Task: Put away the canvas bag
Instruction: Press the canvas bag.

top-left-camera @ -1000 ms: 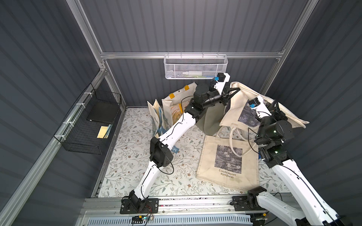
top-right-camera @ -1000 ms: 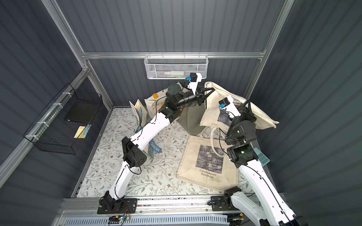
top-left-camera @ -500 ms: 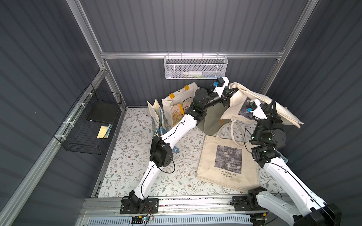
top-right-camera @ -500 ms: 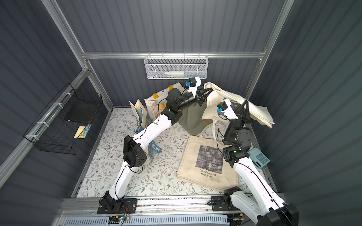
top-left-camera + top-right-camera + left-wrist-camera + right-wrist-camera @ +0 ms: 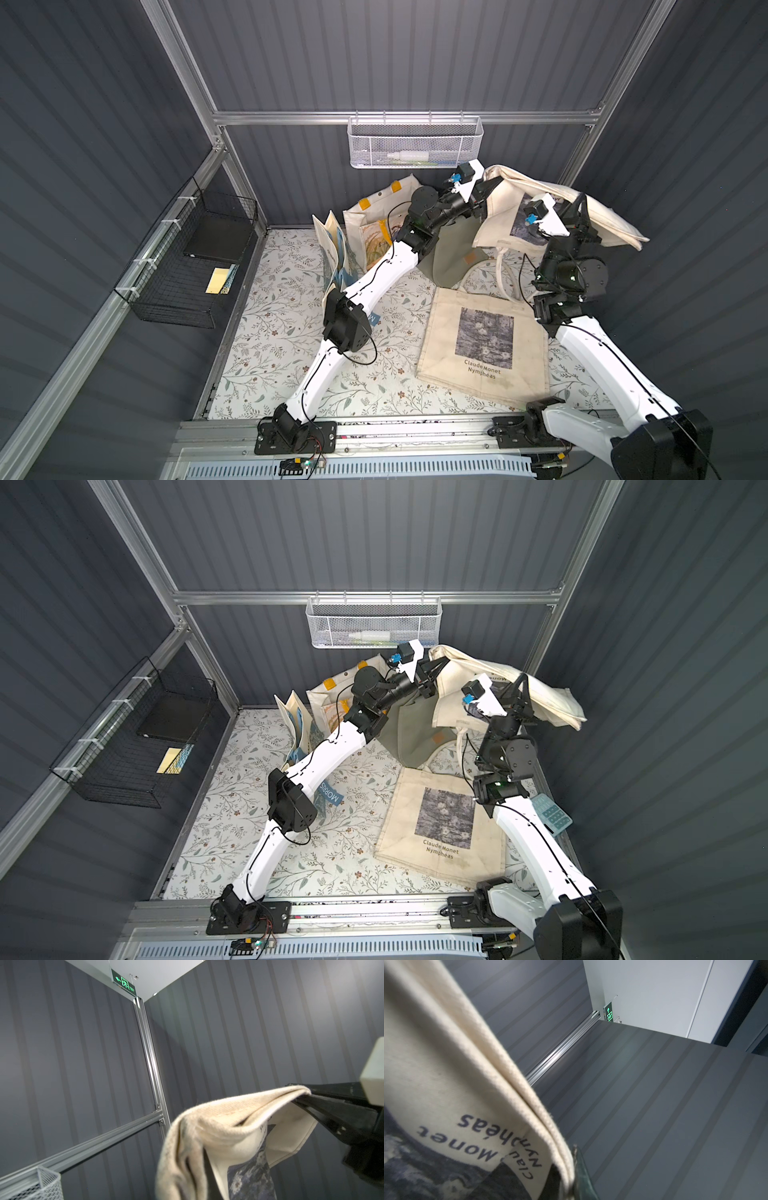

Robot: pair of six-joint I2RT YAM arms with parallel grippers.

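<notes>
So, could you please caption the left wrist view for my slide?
Left claw pinching the folded edge of the cream canvas bag.

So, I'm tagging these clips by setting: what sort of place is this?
Likely a mock closet built for robot trials: dark panel walls on an aluminium frame, a white mesh basket and a black wire basket hung on them, a floral liner underfoot.

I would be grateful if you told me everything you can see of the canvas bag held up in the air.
The bag is cream woven canvas, limp and folded over, draped above the back right of the table. A dark blue-grey print and the words "Claude Monet Nymphéas" show on it. The left gripper is shut on one edge, the right gripper on another. A cream strap appears to hang from its lower edge.
</notes>
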